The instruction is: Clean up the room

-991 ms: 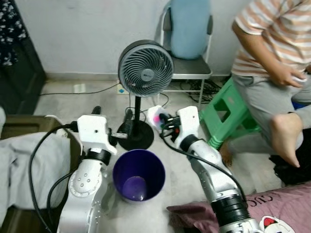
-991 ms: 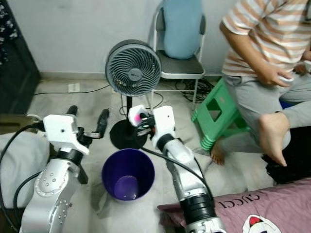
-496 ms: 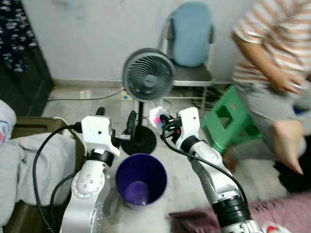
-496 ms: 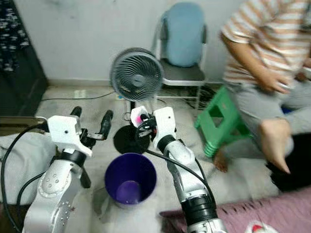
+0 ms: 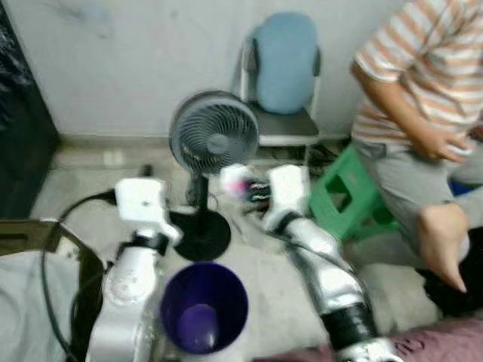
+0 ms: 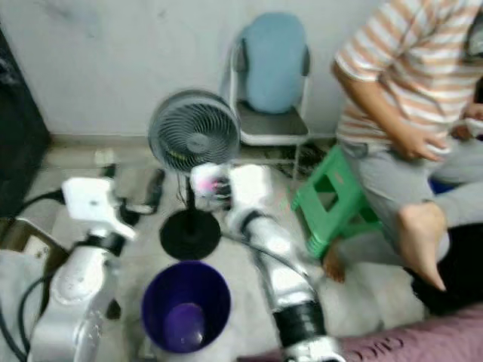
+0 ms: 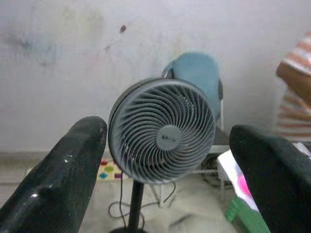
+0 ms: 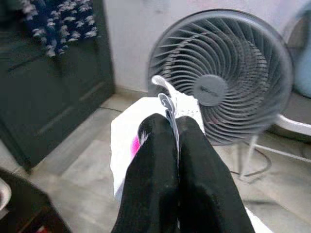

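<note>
Pale tiled floor ran back to a scuffed white wall, and both head views were blurred. At the middle stood a grey pedestal fan on a round black base, with a folding chair carrying a light blue cushion behind it against the wall. To the right a green plastic stool sat on the floor, and beside it a person in a striped shirt and grey trousers sat with one bare foot raised. A dark door stood at the left edge. Near the robot, between its two silver arms, a purple bin stood upright on the floor, with a pale disc of its bottom showing inside. The right hand was clenched on a white wrapper with a pink patch, its two black fingers pressed together with the thin sheet pinched between them; in the head views that wrapper hung in the air just in front of the fan's pole, above and beyond the bin. The left hand was released, its fingers spread wide apart and empty, pointing towards the fan from the left side.
</note>
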Robot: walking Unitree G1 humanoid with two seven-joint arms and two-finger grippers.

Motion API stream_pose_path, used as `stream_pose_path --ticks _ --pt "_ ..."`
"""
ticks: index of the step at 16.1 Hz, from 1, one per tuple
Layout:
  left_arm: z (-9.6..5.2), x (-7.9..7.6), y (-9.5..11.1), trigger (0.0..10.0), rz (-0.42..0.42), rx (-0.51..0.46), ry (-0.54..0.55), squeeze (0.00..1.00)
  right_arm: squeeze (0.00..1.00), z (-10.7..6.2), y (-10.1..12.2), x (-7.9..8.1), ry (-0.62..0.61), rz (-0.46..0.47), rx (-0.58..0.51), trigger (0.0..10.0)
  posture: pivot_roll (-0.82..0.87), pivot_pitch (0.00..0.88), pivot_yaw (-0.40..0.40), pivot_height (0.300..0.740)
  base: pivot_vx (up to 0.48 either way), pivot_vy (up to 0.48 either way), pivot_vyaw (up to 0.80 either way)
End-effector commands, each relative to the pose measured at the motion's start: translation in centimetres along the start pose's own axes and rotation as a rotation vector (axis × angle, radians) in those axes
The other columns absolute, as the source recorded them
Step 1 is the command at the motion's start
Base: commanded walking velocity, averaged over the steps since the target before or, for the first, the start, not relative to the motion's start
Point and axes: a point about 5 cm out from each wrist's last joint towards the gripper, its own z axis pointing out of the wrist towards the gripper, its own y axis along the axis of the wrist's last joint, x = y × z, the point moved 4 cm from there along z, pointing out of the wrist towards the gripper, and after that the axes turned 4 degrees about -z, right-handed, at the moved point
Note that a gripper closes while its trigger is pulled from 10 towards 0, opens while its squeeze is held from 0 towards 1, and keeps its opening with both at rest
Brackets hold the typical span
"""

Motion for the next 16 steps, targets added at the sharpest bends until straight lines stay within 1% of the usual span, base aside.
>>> stream_pose_path --ticks 1,4,7,9,10,12,13,14,16 --pt "0.1 -0.9 0.1 10.0 -0.02 -0.003 -0.026 0.0 0.0 -0.8 -0.5 -1.8 -0.052 -0.017 0.019 10.0 0.03 0.071 -0.11 0.74 0.0 0.0 0.0" --pt "-0.1 -0.6 0.0 10.0 -0.009 0.001 -0.015 0.0 0.0 -0.7 -0.5 -1.7 -0.045 -0.029 0.016 10.0 0.04 0.07 -0.105 0.74 0.0 0.0 0.0" --pt "-0.4 -0.1 0.0 10.0 0.002 0.003 -0.007 0.0 0.0 -0.5 -0.3 -1.4 -0.04 -0.043 0.009 10.0 0.04 0.071 -0.098 0.74 0.0 0.0 0.69" --pt "-0.7 0.6 0.2 10.0 0.04 0.005 -0.004 0.0 0.0 -0.2 -0.1 -1.2 -0.045 -0.027 -0.001 10.0 0.05 0.075 -0.089 0.74 0.0 0.0 0.8" --pt "-1.1 0.8 0.2 10.0 0.066 0.01 -0.026 0.0 0.0 -0.1 -0.1 -1.1 -0.049 -0.022 -0.005 10.0 0.05 0.08 -0.086 0.74 0.0 0.0 0.8" --pt "-2.0 0.9 -0.1 10.0 0.082 0.033 -0.091 0.0 0.0 0.1 -0.1 -1.2 -0.06 -0.025 -0.006 10.0 0.05 0.081 -0.084 0.74 0.0 0.0 0.7" --pt "-2.3 1.1 -0.3 10.0 0.085 0.047 -0.11 0.0 0.0 0.2 -0.1 -1.3 -0.073 -0.025 -0.004 10.0 0.05 0.081 -0.081 0.74 0.0 0.0 0.0" --pt "-2.3 1.5 -0.4 10.0 0.088 0.068 -0.156 0.0 0.0 0.7 0.1 -1.8 -0.097 -0.034 0.0 10.0 0.05 0.067 -0.071 0.74 0.0 0.0 0.0" --pt "-1.4 1.4 0.2 10.0 0.116 0.042 -0.217 0.0 0.0 1.3 0.8 -2.4 -0.125 -0.051 -0.013 10.0 0.05 0.041 -0.066 0.74 0.0 0.0 0.0"
